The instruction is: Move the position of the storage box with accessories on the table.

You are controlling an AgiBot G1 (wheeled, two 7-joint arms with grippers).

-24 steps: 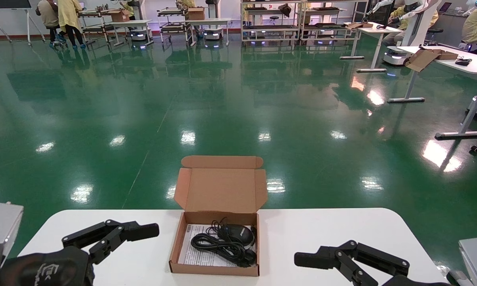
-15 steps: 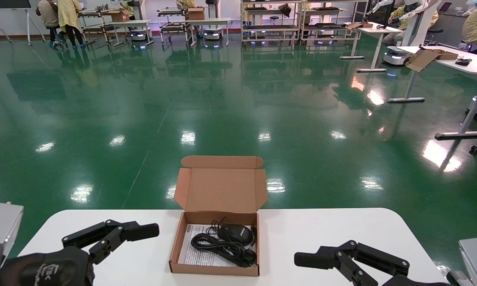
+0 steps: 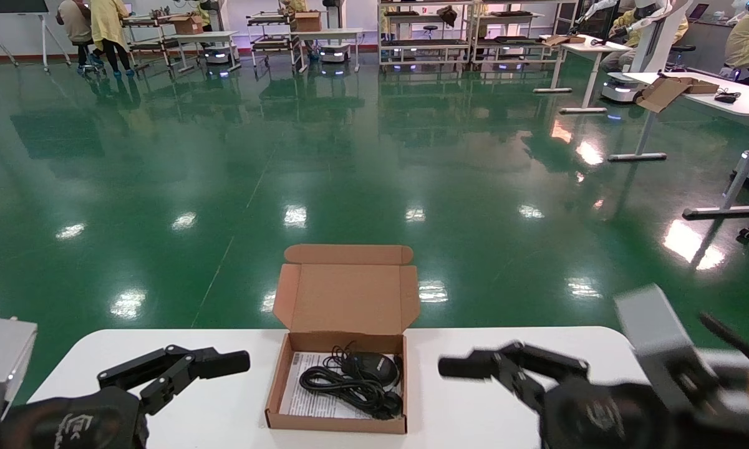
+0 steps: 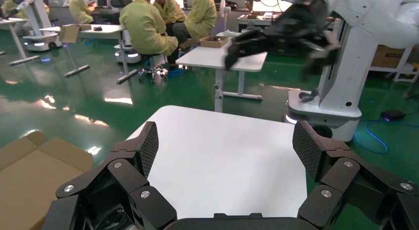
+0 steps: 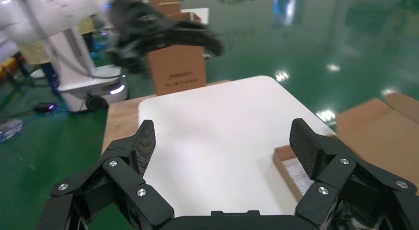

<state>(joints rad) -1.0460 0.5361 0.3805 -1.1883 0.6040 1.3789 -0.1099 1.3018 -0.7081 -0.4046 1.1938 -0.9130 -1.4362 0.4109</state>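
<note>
While the small shallow brown corrugated cardboard storage box [image 3: 337, 390] sits lid-up near the middle of the large white smooth table [image 3: 511, 418], the right gripper [image 3: 474, 368] swings in toward it, jaws spread wide with nothing between them. In the right wrist view [image 5: 220, 156] the box's near wall lies just beyond 1 fingertip, not yet inside the jaws. Inside the box rest the accessories: a black computer mouse [image 3: 374, 368] with its bundled black cable [image 3: 343, 386], on a white printed paper sheet [image 3: 305, 399].

This looks like the approach step; no grip yet. Next, I'd judge, the right jaws must close over a side wall, then slide or lift the box gently so nothing spills.

Left gripper [image 3: 181, 368] hangs on the box's other side, jaws wide and empty, well apart from the cardboard. The upright hinged lid [image 3: 347, 298] and its side flaps stand beyond the jaws and could snag. Bare tabletop lies between jaws and box.
</note>
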